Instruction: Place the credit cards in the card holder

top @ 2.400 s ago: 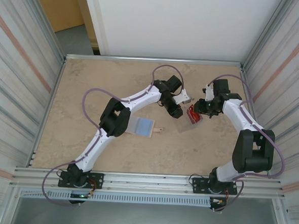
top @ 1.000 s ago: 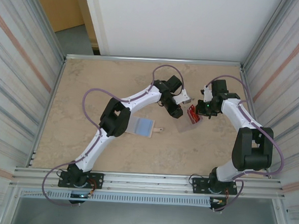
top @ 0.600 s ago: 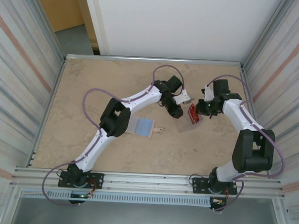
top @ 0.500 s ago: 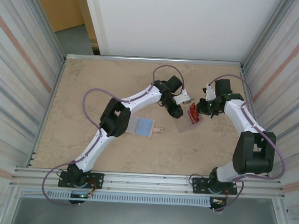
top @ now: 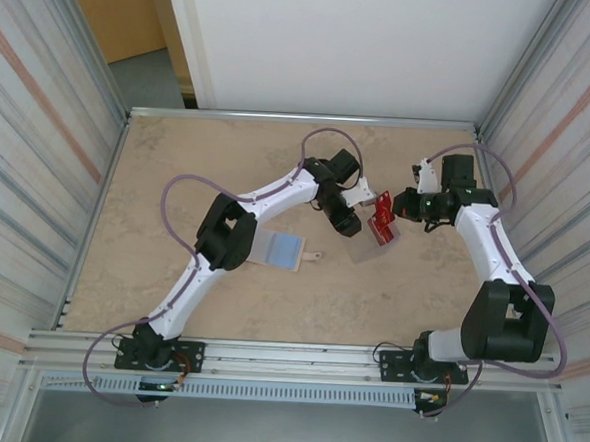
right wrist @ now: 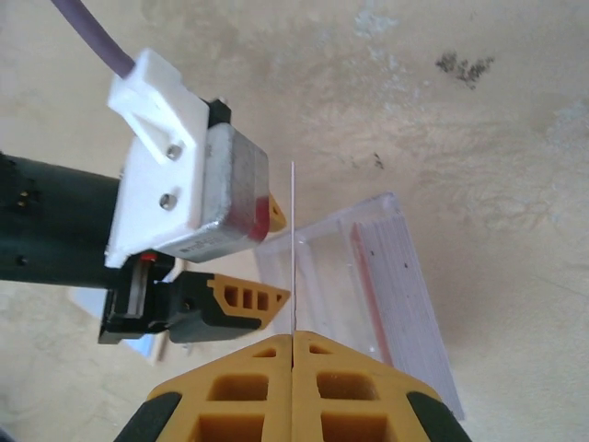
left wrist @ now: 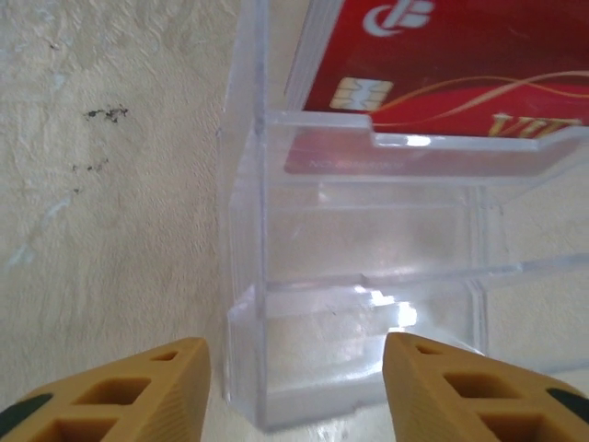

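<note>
Top external: right gripper [top: 398,207] pinches one credit card [top: 383,207] above the clear case [top: 371,248], while the left gripper [left wrist: 294,357] stands released astride the case's corner. The card should travel level, near-left to the card holder [top: 281,248], apparently open.

one red credit card [top: 383,208] is up off the table [top: 178,174], standing on edge, pinched in the right gripper [right wrist: 293,343]. more red cards [right wrist: 362,267] sit in the clear case [right wrist: 409,276]. the beige card holder [top: 278,248] lies open and flat, pale blue pocket up, well apart to the left.
</note>
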Tool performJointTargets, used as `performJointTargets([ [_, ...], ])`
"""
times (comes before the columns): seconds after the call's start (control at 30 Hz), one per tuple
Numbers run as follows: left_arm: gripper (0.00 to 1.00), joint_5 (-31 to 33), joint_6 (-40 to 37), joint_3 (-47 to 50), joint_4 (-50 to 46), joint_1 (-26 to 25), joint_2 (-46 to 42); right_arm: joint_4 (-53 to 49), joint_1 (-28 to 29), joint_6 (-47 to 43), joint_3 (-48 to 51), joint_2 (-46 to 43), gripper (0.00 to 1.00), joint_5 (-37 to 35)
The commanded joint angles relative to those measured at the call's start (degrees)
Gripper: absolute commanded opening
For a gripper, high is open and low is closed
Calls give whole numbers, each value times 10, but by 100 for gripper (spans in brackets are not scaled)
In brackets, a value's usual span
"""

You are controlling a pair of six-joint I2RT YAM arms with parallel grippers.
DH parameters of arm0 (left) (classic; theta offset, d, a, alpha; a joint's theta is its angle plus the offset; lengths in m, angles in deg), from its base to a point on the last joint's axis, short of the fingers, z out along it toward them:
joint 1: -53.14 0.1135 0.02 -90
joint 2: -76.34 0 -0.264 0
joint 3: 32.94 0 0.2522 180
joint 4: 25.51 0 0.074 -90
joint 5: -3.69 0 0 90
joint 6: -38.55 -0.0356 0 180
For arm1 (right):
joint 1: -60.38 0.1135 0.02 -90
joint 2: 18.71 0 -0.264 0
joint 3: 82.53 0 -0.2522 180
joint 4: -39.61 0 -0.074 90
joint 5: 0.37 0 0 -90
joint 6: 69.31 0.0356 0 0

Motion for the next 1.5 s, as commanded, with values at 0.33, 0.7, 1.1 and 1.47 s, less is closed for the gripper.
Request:
performJointTargets([
  [0.33,75,-85,33,249,31,81,-340,240,41,254,145,-184,0,97],
  [0.7,77,-343,263,584,359,239,-589,489,236,417,215,-218,0,-20],
  [1.1,66,-463,416,652,571,252,-607,707,363,460,237,-177,0,-120],
  [1.47,37,-487,463,667,636,265,-614,769,394,462,215,-127,0,-109],
])
